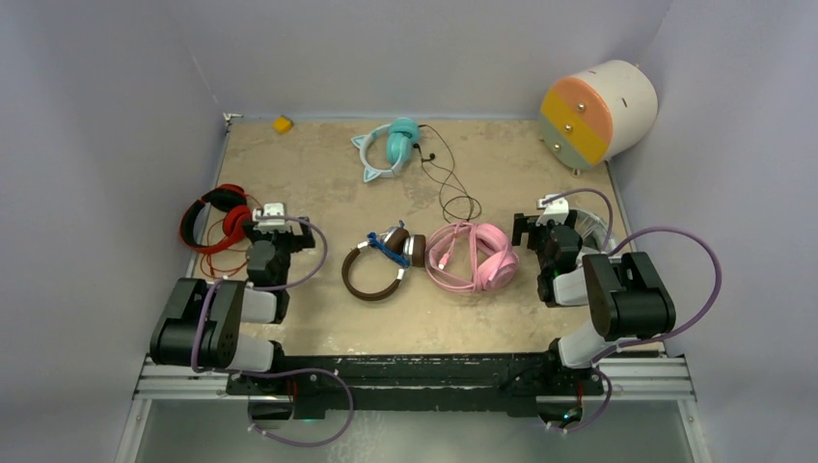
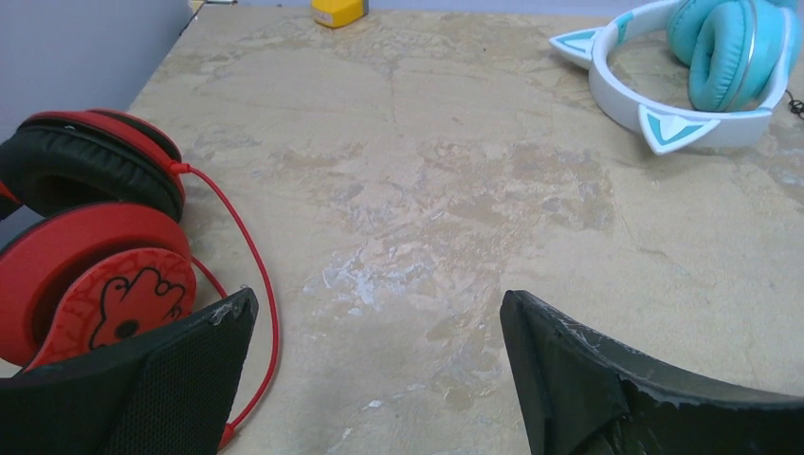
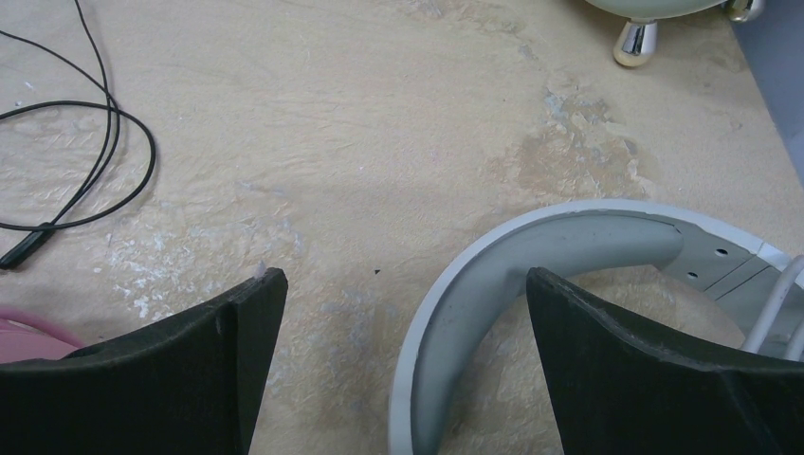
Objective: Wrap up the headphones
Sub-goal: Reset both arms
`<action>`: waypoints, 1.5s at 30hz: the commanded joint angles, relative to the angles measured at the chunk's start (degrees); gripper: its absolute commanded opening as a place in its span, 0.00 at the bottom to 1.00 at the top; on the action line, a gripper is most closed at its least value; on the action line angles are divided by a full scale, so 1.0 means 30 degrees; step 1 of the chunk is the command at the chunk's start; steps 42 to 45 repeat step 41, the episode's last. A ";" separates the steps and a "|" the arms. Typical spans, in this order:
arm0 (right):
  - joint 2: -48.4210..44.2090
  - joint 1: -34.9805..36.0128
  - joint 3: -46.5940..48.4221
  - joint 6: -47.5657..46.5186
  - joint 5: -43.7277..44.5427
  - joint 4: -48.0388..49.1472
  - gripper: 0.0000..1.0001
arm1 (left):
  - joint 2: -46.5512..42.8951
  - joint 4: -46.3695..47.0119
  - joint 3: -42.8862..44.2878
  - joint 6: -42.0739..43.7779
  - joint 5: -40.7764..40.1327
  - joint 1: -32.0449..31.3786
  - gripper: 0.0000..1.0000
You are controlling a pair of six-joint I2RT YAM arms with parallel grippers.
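Step, by my read: approach, no winding begun by either arm. Left pincer [image 2: 379, 313] is spread wide w/ nothing in it, low over bare counter [image 1: 318, 174], just beside the red pair [image 2: 95, 246], whose red cord lies loose. Right pincer [image 3: 398, 284] is also wide and empty. The band of the grey-white pair [image 3: 531, 246] curves btwn its jaws, no contact visible.

Mid-counter: brown pair [image 1: 376, 265], blue cord [image 1: 388, 249] bunched at the cups and prob. already wound. The pink pair [image 1: 477, 256] sits just beside it, cord tucked inside the band.

Far side: teal cat-ear pair [image 1: 391, 147], its black cable [image 1: 449, 178] trailing loose. Yellow block [image 1: 282, 124] and drum [image 1: 598, 111] at the back.

Next prob. needs a fine pinch on a thin cord while the other arm steadies the band.
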 commanded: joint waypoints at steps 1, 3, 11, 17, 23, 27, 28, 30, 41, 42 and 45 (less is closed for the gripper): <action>-0.0013 -0.0097 0.0449 0.0178 -0.0179 0.0718 0.99 | -0.1527 0.1055 -0.0637 -0.0044 -0.0265 0.0109 0.97; -0.0013 -0.0113 0.0449 0.0178 -0.0179 0.0719 0.99 | -0.2909 -0.1088 -0.0642 -0.0168 -0.1208 0.0109 0.98; -0.0013 -0.0114 0.0449 0.0178 -0.0180 0.0733 0.99 | 0.1780 0.2137 0.0779 0.0083 -0.0250 0.0109 0.98; -0.0013 -0.0120 0.0449 0.0180 -0.0181 0.0721 0.99 | 0.3185 0.0486 0.2169 0.0515 0.1606 0.0328 0.98; -0.0013 -0.0099 0.0449 0.0178 -0.0163 0.0726 0.99 | 0.3367 0.0057 0.2583 0.0047 0.0723 0.0398 0.99; -0.0013 -0.0103 0.0449 0.0180 -0.0179 0.0726 0.99 | 0.3407 0.0168 0.2523 -0.0082 0.0621 0.0451 0.99; -0.0013 -0.0133 0.0449 0.0178 -0.0179 0.0723 0.99 | 0.3419 0.0221 0.2520 -0.0082 0.0615 0.0448 0.99; -0.0013 -0.0121 0.0449 0.0182 -0.0161 0.0718 0.99 | 0.3436 0.0178 0.2526 -0.0082 0.0615 0.0451 0.99; -0.0013 -0.0097 0.0449 0.0185 -0.0172 0.0718 0.99 | 0.3400 -0.0144 0.2682 -0.0113 0.0896 0.0582 0.99; -0.0013 -0.0097 0.0449 0.0185 -0.0172 0.0718 0.99 | 0.3400 -0.0144 0.2682 -0.0113 0.0896 0.0582 0.99; -0.0013 -0.0097 0.0449 0.0185 -0.0172 0.0718 0.99 | 0.3400 -0.0144 0.2682 -0.0113 0.0896 0.0582 0.99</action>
